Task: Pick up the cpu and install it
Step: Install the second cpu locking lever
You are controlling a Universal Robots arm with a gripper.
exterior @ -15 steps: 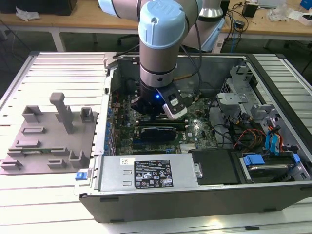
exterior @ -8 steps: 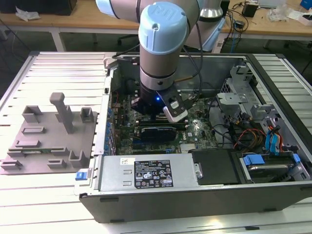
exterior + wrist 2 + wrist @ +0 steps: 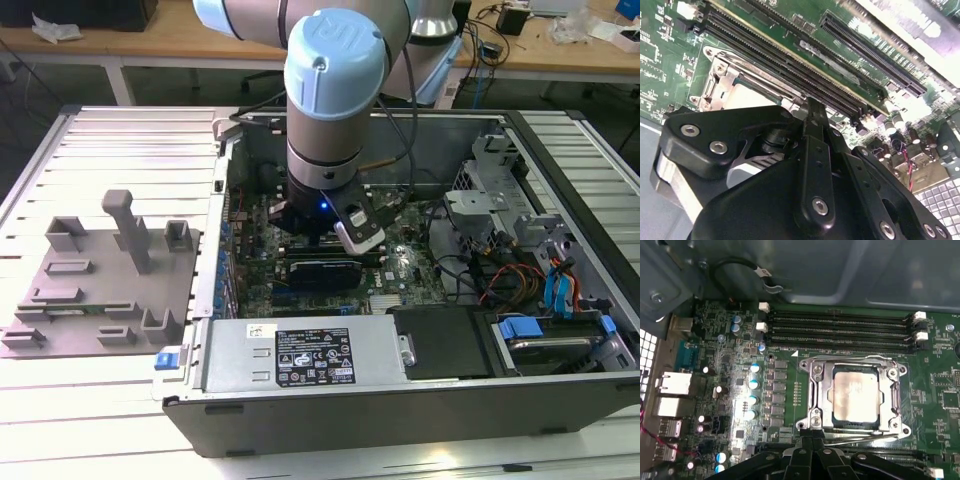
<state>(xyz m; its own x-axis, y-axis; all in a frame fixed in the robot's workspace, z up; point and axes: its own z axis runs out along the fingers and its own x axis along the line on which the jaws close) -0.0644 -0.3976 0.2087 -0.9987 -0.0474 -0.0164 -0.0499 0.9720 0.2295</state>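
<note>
Inside the computer case [image 3: 560, 395], arm head down over the motherboard [image 3: 725, 390].

First wrist view, left to right: capacitor rows, then the cpu [image 3: 854, 395] lying flat in its socket frame [image 3: 812, 395], silvery top up, memory slots [image 3: 840, 330] running along its far edge. Gripper [image 3: 812, 447] sits just beside the frame's near edge, fingers [image 3: 805, 442] pressed together on nothing; the cpu lies straight ahead of the tips, apart from them.

I see an open computer case [image 3: 400, 410] with a labelled silver power supply [image 3: 300, 352], and a grey fixture tray [image 3: 95, 285] on the slatted table [image 3: 100, 140].
</note>
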